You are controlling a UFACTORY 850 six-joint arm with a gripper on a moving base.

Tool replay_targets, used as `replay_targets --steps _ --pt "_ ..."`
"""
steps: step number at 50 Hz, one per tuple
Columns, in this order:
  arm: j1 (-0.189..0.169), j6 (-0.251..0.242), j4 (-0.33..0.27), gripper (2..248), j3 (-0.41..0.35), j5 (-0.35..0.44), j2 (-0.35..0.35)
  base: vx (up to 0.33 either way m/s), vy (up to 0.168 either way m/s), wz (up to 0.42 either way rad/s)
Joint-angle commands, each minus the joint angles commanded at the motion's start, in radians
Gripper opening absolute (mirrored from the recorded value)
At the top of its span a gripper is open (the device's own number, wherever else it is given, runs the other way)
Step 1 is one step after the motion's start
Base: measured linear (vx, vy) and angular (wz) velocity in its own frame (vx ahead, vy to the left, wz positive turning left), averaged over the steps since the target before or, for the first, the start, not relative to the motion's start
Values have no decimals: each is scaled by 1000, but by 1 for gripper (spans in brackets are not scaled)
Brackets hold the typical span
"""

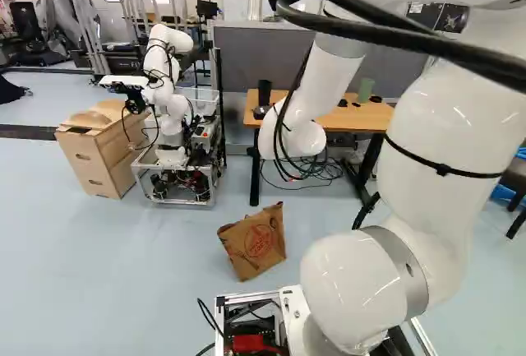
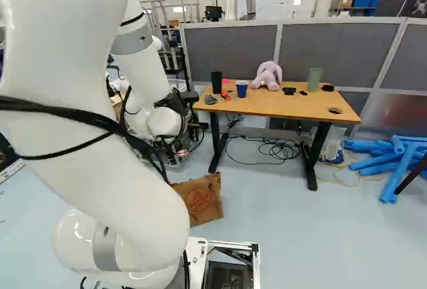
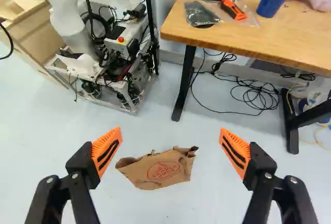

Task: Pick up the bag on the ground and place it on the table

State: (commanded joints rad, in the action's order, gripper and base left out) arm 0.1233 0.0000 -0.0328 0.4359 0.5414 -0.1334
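The brown paper bag (image 1: 256, 237) lies on the floor ahead of the base, a red print on its side. In the right base view the bag (image 2: 203, 203) shows partly behind my arm. From the wrist, my gripper (image 3: 170, 133) is wide open, and the bag (image 3: 150, 175) appears down on the floor between its fingers, touched by neither. Beyond it stands the wooden-topped table (image 2: 267, 105), which holds a blue cup, a dark cup, a green cup and a pink plush toy. Neither base view shows my gripper.
Another robot (image 1: 168, 101) stands on a wheeled frame left of the table, beside a wooden box (image 1: 94, 154). Black cables (image 2: 273, 149) lie under the table. Blue tubes (image 2: 393, 159) are piled right of it, and grey partitions (image 2: 327, 52) rise behind.
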Motion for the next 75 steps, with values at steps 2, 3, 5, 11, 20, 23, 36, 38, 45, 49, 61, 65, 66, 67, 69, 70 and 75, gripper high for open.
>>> replay_targets --steps 2,3,5,11,20,23,36,38,45,49,61,65,66,67,69,70,75 --pt "4 0 -1 247 12 -11 -16 0 0 0" --pt "6 0 -2 247 18 -16 -24 0 0 0" --pt "10 0 -3 247 31 -27 -40 0 0 0" --pt "23 0 -6 247 68 -61 -88 0 0 0" --pt "42 0 -11 247 125 -111 -159 0 0 0" --pt "48 0 -12 247 144 -127 -182 0 0 0" --pt "73 0 -19 247 228 -196 -279 0 0 0" --pt "77 0 -20 247 241 -207 -293 0 0 0" --pt "88 0 -24 247 280 -242 -339 0 0 0" --pt "90 0 -26 247 292 -257 -358 0 0 0" --pt "91 0 -27 247 318 -268 -406 0 0 0" --pt "91 0 -27 247 326 -268 -422 0 0 0" --pt "91 0 -27 247 328 -268 -426 0 0 0" --pt "91 0 -27 247 330 -268 -430 0 0 0" --pt "91 0 -27 247 333 -268 -437 0 0 0" --pt "91 0 -27 247 335 -268 -441 0 0 0" --pt "91 0 -27 247 345 -268 -461 0 0 0"
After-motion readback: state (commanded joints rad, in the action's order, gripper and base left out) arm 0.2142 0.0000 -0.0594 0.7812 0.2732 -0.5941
